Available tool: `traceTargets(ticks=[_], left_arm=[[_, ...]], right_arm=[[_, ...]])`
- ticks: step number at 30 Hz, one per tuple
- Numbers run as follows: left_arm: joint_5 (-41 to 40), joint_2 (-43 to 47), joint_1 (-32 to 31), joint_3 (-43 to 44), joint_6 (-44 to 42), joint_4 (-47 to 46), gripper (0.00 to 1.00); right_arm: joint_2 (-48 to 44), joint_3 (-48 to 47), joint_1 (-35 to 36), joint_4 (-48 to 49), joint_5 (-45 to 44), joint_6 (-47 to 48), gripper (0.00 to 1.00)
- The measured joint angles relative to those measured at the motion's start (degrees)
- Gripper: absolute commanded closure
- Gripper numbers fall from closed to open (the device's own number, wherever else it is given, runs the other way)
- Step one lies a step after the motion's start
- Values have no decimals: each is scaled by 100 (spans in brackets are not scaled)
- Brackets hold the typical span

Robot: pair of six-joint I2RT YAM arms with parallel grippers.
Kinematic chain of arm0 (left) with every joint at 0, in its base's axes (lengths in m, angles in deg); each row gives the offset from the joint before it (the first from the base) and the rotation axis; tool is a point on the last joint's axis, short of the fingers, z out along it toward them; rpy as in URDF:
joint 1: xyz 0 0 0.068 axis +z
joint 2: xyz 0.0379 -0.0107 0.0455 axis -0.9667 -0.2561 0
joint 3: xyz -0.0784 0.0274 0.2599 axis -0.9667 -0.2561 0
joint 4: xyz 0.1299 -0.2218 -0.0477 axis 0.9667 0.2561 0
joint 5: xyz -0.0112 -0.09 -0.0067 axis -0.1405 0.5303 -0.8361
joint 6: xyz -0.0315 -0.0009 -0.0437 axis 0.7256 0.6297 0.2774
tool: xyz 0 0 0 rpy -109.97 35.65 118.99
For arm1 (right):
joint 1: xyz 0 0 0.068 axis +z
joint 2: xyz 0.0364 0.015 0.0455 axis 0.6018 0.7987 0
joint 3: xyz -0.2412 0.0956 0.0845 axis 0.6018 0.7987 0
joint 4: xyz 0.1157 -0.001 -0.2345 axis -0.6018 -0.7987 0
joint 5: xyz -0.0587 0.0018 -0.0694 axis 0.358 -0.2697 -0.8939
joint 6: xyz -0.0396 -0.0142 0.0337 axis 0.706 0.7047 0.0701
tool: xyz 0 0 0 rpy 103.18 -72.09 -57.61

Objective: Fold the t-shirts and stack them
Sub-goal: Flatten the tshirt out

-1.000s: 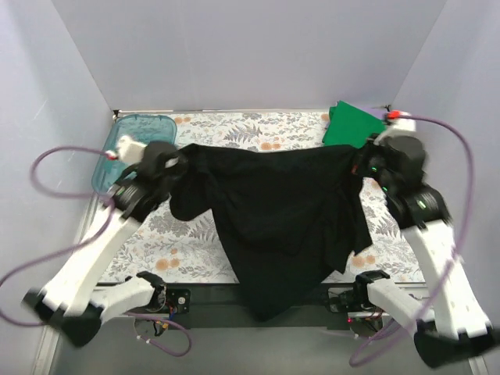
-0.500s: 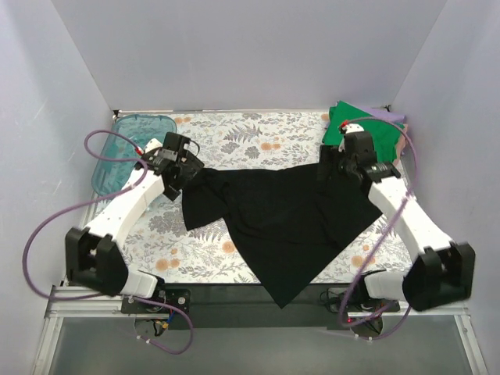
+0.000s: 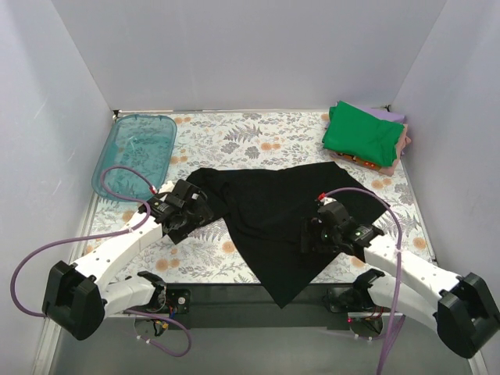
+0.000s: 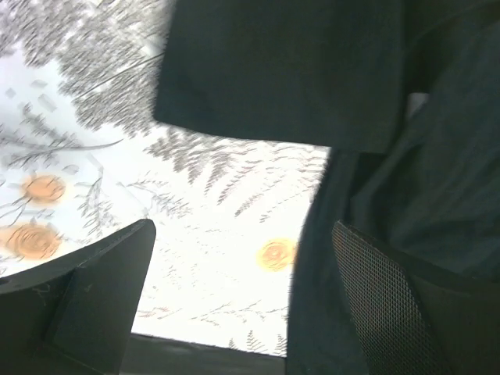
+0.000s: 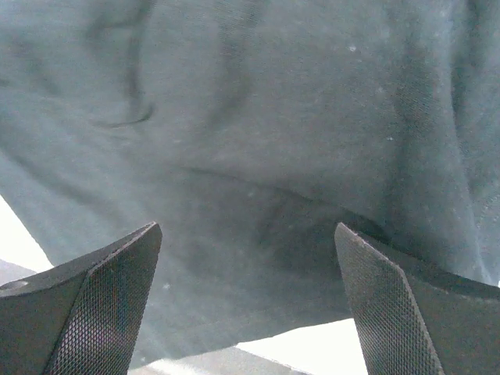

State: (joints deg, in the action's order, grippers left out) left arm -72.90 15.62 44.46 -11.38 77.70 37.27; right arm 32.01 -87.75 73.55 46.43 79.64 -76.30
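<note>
Lying askew, the black t-shirt [image 3: 273, 211] is spread over the middle of the table [image 3: 258, 129], one corner draped off the near edge. The left gripper [image 3: 186, 211] and right gripper [image 3: 316, 232] are held low at its sides, jaws apart and empty. Edges should be pinched cleanly and the cloth drawn flat before any fold is made, clear of the green t-shirt [image 3: 362, 137] at the far right.

Teal see-through plastic tray [image 3: 141, 141] lies flat at the far left corner of the worktop, its long side along the left edge. The worktop is covered by a white cloth [image 3: 250, 137] printed with grey fern leaves and orange flowers. Plain pale walls [image 3: 234, 55] stand along the left, far and right edges.
</note>
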Motion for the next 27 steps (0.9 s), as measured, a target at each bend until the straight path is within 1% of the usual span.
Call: traceTargets(ticks=[5,8,10,15,19,22,24,27], left_arm=[[-70,203,0,-201,275,275,3],[-109,273,0,-302,385,376,3],[-114,302,0,-382,448,433,3],[-59,326,0,-610,483,422,3],[144,258,0,-800,400,249,3],[334,188,-2,-874,284,57,3],[365,160,-4,-896,212,-46,4],[358,74,-9,-896,201,-120,8]], right_arm=[[885,-238,48,337,-382,-251,2],[1464,-540,-210,516,-599,-304,2],[1803,-734,-557,647,-647,-286,2],[2717,-1342,-1873,911,-741,140,2],[3298,-1853,-2455,859,-750,544,2],[3453,-2041,-2612,789,-684,800,2],[3351,-2044,-2634,691,-612,911,2],[2802,-1967,-2632,529,-542,1023,2]])
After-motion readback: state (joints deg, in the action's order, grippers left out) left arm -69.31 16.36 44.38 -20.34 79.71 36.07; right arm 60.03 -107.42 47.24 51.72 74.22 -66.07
